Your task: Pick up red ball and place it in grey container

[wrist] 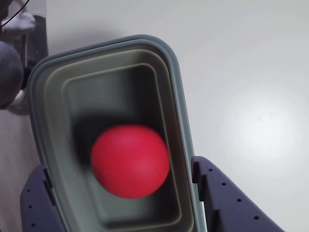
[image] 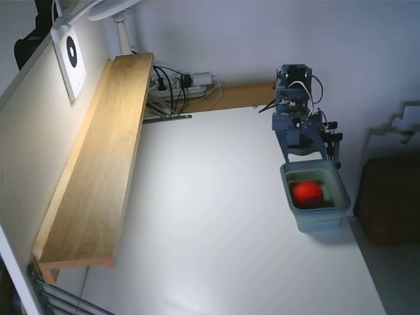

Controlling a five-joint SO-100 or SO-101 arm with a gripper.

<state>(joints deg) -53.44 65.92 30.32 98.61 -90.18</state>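
Fixed view, left to right: a long wooden shelf (image: 98,164) runs along the wall, a power strip with cables (image: 184,85) at its far end, then the white table (image: 216,223). At the right edge the blue arm (image: 298,118) stands over the grey container (image: 316,220), with the red ball (image: 307,192) seen within its rim.

Wrist view: the ball (wrist: 130,161), slightly blurred, appears inside the container (wrist: 176,111), touching neither finger. The gripper (wrist: 123,193) is spread wide, jaws released, one finger (wrist: 41,203) at each long side.
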